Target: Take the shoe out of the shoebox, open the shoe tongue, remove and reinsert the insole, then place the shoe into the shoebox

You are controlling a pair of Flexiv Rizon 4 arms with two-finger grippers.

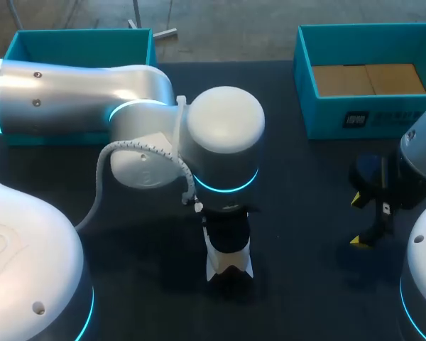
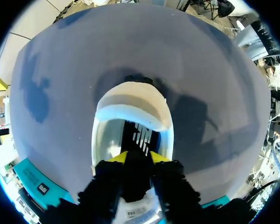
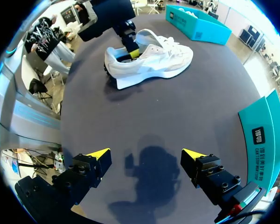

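— Where is the shoe (image 3: 154,58)?
— Out of both boxes. It stands on its sole near the middle of the dark worktop (image 3: 177,116). It is white, with its toe toward the far side.

— And the left gripper (image 2: 138,157)?
— It is down in the shoe's opening from above, at the heel end. Its fingers stand close together, over the black insole (image 2: 130,128).

— Any writing in there?
— The insole bears a white logo (image 2: 143,136) just ahead of the yellow tips. Close under the gripper, a white tag (image 2: 136,212) on the shoe carries small dark print, too fine to make out.

— The boxes?
— Both are teal and open, at the worktop's far side and well apart. The left box (image 1: 78,44) is partly hidden behind the left arm. The right box (image 1: 369,42) has brown card (image 1: 369,78) in its bottom. Its near wall carries a black label (image 1: 355,119) with white print.

— The right gripper (image 3: 146,153)?
— It hovers above bare worktop near the right box, well apart from the shoe. Its fingers are wide apart, with nothing between them.
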